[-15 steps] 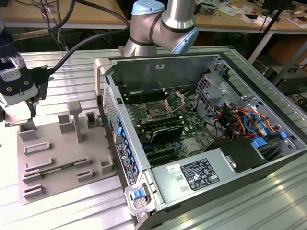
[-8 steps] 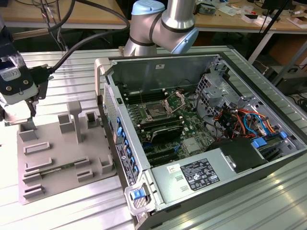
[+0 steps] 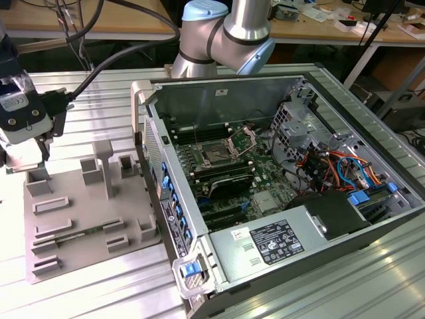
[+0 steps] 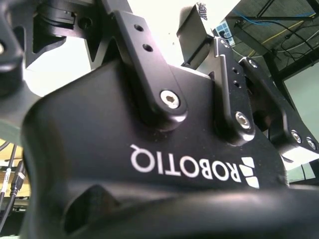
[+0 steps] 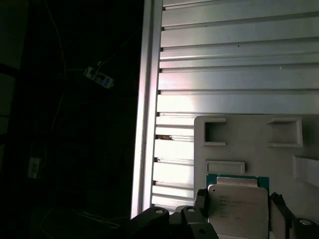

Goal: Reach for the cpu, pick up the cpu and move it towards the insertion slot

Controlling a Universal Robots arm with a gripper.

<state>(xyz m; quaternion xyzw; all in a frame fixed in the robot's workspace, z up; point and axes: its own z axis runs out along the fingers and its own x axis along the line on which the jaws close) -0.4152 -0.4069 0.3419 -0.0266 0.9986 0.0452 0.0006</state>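
**tinker_a:** The fingers (image 5: pixel 200 201) are sitting narrow, one on each side of the cpu (image 5: pixel 238 210), pressing against two opposite edges in the first wrist view. So the gripper (image 3: pixel 40 154) is clamping the chip. The silvery lid is facing the camera and a strip of green rim is peeking out along one edge.

**benchmonkey:** Is it hanging in the air or lying on the tray though?

**tinker_a:** Hanging in the air. The chip is overlapping the grey tray (image 5: pixel 249 144) and its raised rectangular frames, but it's not touching the plastic, it's floating well above it. Past the tray, the slatted aluminium table (image 5: pixel 239 74) is running off toward a dark edge.

**benchmonkey:** And where's all that sitting compared with the socket?

**tinker_a:** In the exterior view the gripper is hanging over the far corner of the tray, at the exterior view's left, with cables (image 3: pixel 99 63) trailing off the wrist. The insertion slot (image 3: pixel 216 154) is lying well apart, toward the exterior view's right, inside the open computer case (image 3: pixel 292 90). It's a dark square with its metal frame flipped up beside it and green board all around. The case wall is standing between the tray and the socket. The arm (image 3: pixel 226 30) is looping in from behind the case.
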